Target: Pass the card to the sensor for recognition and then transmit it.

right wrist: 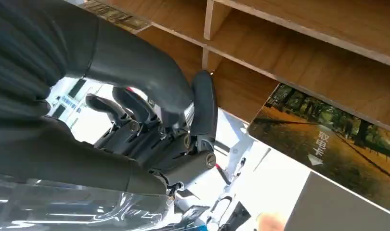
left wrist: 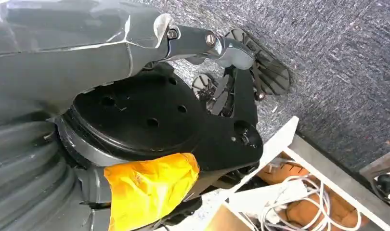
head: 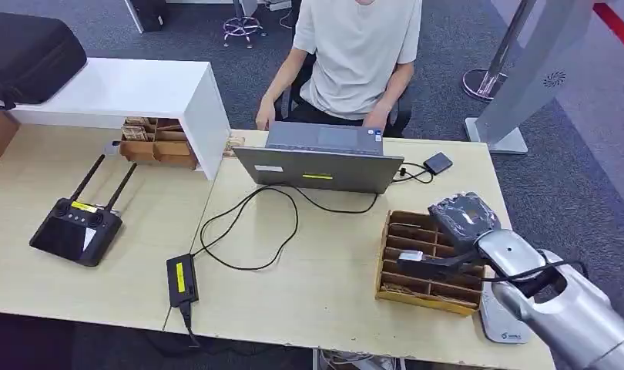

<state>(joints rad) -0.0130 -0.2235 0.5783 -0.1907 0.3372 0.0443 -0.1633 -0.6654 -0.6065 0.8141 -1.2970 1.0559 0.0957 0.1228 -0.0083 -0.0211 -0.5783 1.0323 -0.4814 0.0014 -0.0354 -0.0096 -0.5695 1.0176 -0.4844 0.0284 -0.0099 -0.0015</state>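
Note:
My right hand (head: 461,220) hovers over the wooden card box (head: 394,289) at the table's right front, its dark fingers (head: 440,260) above the compartments. In the right wrist view the thumb (right wrist: 203,103) and curled fingers (right wrist: 128,108) hold nothing. A card printed with autumn trees (right wrist: 328,151) sticks out of a wooden compartment (right wrist: 289,43) just beyond the thumb, with a gap between them. The white sensor pad (head: 501,324) lies at the table's edge beside the box, under my forearm. My left hand (left wrist: 198,41) hangs beside my body, a finger stretched out and holding nothing.
A person sits behind the open laptop (head: 320,158) across the table. A black power brick (head: 182,277) and its cable (head: 247,231) lie mid-table, and a black controller with antennas (head: 76,227) at the left. A small black device (head: 438,163) sits by the laptop.

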